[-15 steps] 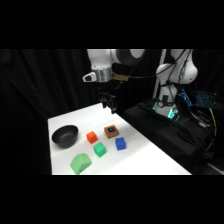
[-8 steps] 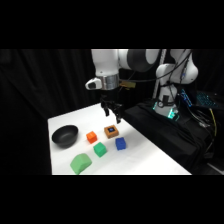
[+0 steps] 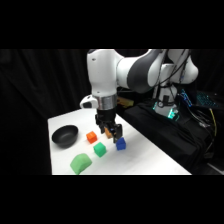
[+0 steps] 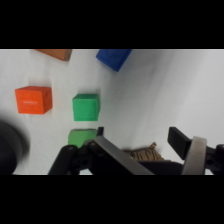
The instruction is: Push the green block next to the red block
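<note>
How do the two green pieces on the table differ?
The green block is a small, flat-faced cube of deeper green; the light-green piece is larger, paler and rounded on top. The block sits beside the red block; the rounded piece lies nearer the table's front edge. Both rest on the table untouched.

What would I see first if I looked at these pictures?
First, the big white arm coming down over the middle of the white table, its gripper low among the colored blocks. Just in front of it sit the red block and the green block, close but apart. A black bowl rests near the table's left edge.
</note>
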